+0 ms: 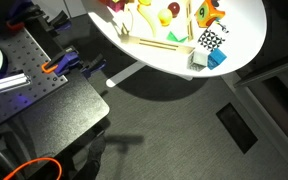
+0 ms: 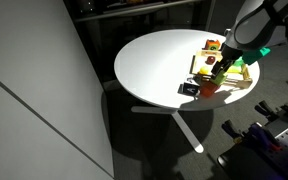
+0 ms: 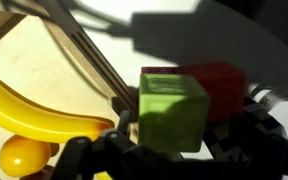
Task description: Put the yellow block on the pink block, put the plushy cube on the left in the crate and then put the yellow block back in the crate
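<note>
In the wrist view the yellow block (image 3: 172, 110) fills the centre, overlapping the pink block (image 3: 222, 82) showing behind it at upper right. The crate (image 3: 54, 60) takes up the left of the frame. The pincer (image 3: 169, 150) stands apart, with a finger on each side of the yellow block, not clamping it.

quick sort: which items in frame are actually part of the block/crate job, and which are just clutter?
Job:
- yellow block
- pink block, behind it in the wrist view
- plushy cube, on the table outside the crate
- crate

Lying about:
- banana-shaped toy
- orange-yellow ball
- blue block
</note>
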